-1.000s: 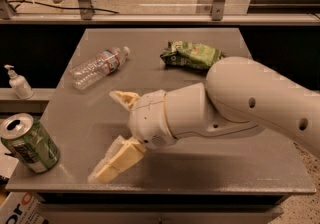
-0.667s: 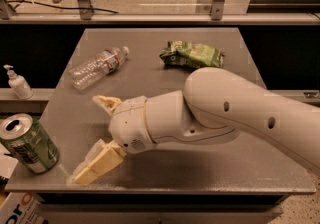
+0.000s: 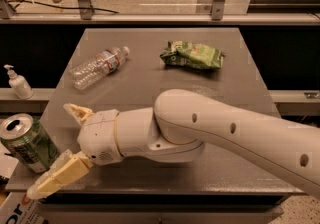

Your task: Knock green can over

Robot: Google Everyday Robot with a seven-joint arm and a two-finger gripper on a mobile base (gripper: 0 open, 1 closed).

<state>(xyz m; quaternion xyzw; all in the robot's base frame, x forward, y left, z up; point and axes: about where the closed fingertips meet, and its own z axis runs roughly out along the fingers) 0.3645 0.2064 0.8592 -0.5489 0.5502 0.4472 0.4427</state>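
Gripper (image 3: 50, 151) nearer, perhaps touching metal green can (image 3: 24, 140)

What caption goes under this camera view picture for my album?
Open gripper close beside the standing green can at the table's front left corner.

1 camera looks steeply down from the robot's side across the grey table (image 3: 150, 83) toward the far rail (image 3: 160, 18), close in; the gripper (image 3: 50, 150), fingers spread, sits lower left.
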